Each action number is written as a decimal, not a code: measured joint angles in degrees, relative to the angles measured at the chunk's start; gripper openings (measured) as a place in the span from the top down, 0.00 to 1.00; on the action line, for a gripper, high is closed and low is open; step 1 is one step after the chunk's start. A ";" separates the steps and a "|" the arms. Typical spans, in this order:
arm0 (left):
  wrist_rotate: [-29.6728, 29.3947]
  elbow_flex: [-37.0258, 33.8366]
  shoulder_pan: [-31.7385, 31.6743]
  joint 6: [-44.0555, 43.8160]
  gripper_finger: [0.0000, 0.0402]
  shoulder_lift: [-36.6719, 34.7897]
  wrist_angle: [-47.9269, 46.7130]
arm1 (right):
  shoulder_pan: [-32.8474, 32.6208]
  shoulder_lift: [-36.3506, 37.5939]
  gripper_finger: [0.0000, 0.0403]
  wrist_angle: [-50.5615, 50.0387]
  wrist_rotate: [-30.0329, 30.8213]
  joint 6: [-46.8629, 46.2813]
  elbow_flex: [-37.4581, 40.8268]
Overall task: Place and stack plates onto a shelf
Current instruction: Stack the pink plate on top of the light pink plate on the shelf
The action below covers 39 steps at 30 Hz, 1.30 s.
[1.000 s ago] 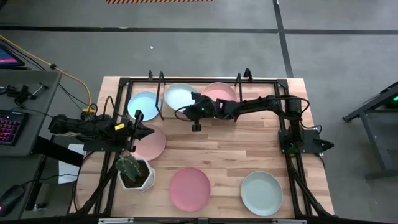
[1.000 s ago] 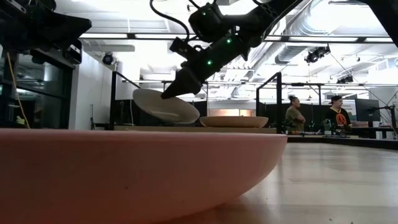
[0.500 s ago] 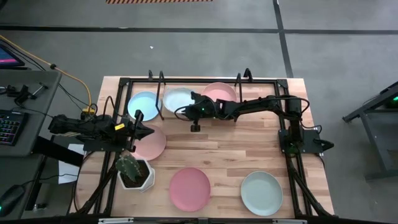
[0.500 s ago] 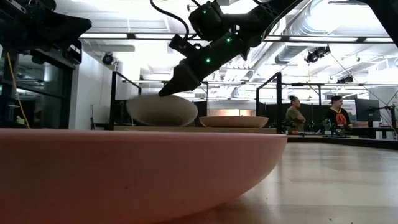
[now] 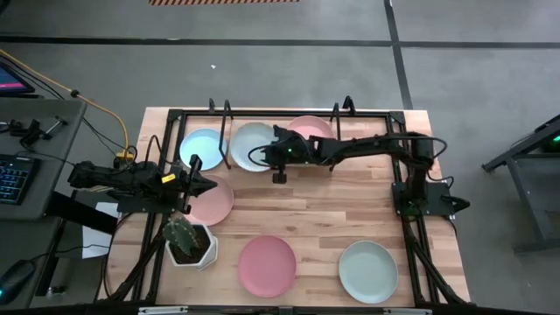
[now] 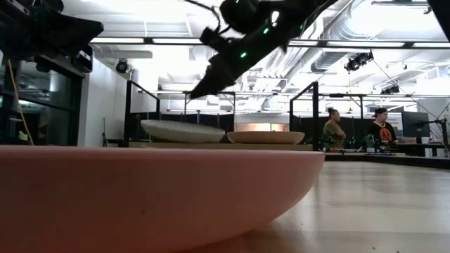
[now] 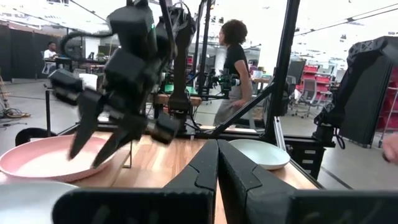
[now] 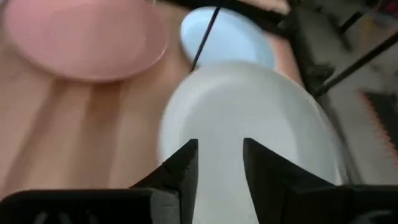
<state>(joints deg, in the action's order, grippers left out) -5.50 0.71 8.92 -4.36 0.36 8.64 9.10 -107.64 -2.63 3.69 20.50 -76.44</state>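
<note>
A round, shallow, matte mint plate (image 5: 251, 144) lies flat on the light-wood plank shelf (image 5: 262, 166), between a light blue plate (image 5: 201, 145) and a pink plate (image 5: 311, 129). Just above the mint plate's rim, the right hand (image 5: 269, 150) hangs with its dark fingers parted, gripping nothing. The left hand (image 5: 206, 185) is pressed closed over another pink plate (image 5: 214, 203) beside the shelf, on the wood-grain bench (image 5: 324, 210).

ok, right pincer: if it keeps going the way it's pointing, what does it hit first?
Probably the pale green plate on the shelf. The right pincer stands open, pointing down at that plate from above. Depth between the two is unclear.
</note>
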 joint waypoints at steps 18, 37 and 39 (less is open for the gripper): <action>-0.02 0.00 0.00 0.02 1.00 0.00 -0.25 | -16.63 36.32 0.73 16.79 8.85 -23.06 39.68; -0.06 0.00 -0.01 0.02 1.00 5.03 0.28 | -19.02 29.71 0.73 47.32 12.90 -17.08 42.51; -0.06 0.00 -0.02 0.02 1.00 5.37 0.64 | -18.79 28.72 0.73 44.70 12.84 -17.06 41.38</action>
<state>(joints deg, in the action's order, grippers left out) -5.55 0.71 8.91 -4.34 5.74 9.28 -9.68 -78.92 42.07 16.53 3.44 -35.07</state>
